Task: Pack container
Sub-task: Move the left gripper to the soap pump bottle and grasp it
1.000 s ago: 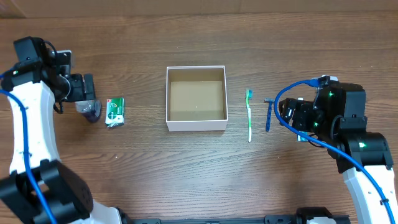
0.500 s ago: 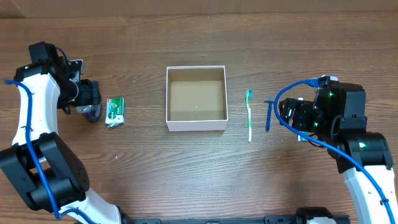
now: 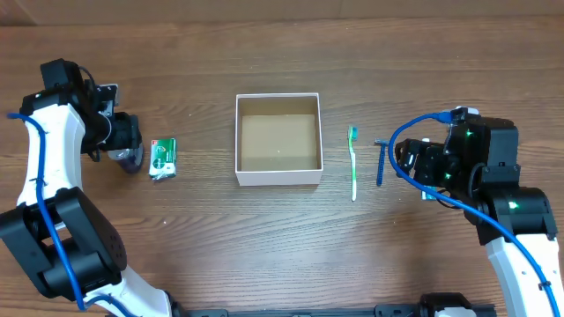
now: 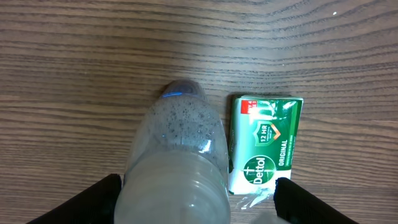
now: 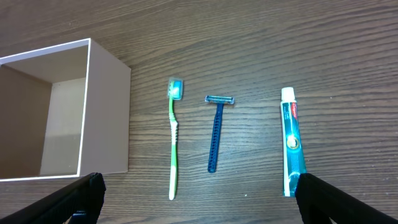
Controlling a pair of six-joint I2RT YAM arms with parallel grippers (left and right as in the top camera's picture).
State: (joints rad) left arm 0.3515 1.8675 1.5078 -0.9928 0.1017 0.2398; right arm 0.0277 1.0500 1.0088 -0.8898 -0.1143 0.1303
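The container (image 3: 278,175), a square white box with a brown inside, sits at the table's middle and shows empty; its corner also shows in the right wrist view (image 5: 109,112). My left gripper (image 3: 124,141) is open, its fingers on either side of a clear spray bottle (image 3: 130,160) that fills the left wrist view (image 4: 177,168). A green soap packet (image 3: 163,159) lies just right of the bottle (image 4: 266,146). My right gripper (image 3: 407,164) is open and empty above a green toothbrush (image 5: 173,140), a blue razor (image 5: 215,134) and a toothpaste tube (image 5: 291,149).
The toothbrush (image 3: 354,164) and razor (image 3: 381,164) lie side by side right of the container. The toothpaste is hidden under my right arm in the overhead view. The wooden table (image 3: 264,246) carries nothing else.
My left arm swung in and its gripper moved slightly right and down over the bottle, then held still. The right arm and all objects stayed put.
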